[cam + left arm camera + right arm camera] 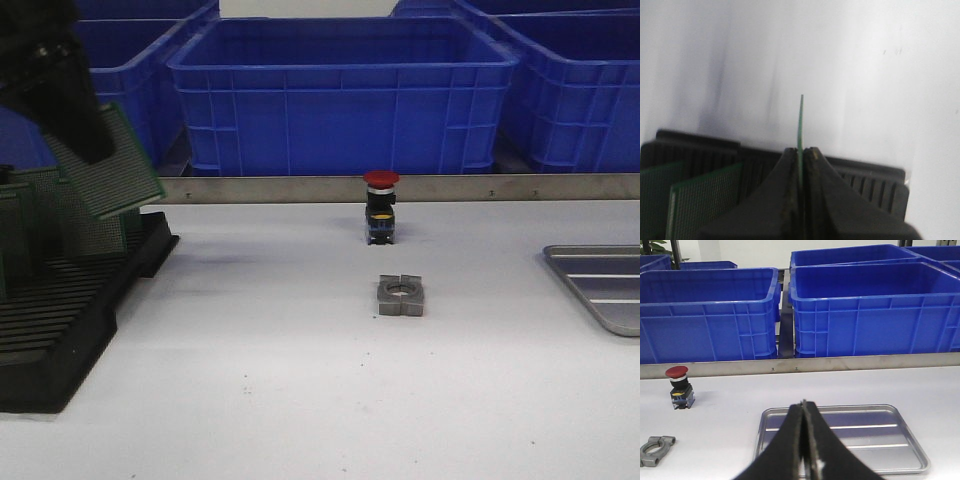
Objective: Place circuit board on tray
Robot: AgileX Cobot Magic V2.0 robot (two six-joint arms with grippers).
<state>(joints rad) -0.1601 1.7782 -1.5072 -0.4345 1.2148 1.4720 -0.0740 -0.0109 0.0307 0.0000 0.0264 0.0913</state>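
Note:
My left gripper (85,140) is shut on a green circuit board (118,170) and holds it tilted above the black slotted rack (70,310) at the far left. In the left wrist view the board (800,120) shows edge-on, pinched between the shut fingers (801,152). More green boards (695,200) stand in the rack. The silver-grey ridged tray (600,285) lies at the right edge of the table, empty in the part that shows. In the right wrist view my right gripper (804,407) is shut and empty, just in front of the tray (880,427).
A red-capped push button (381,207) stands mid-table, with a grey metal clamp block (401,296) in front of it. Blue plastic bins (340,90) line the back behind a metal rail (400,187). The button (679,386) and clamp (655,449) also show in the right wrist view.

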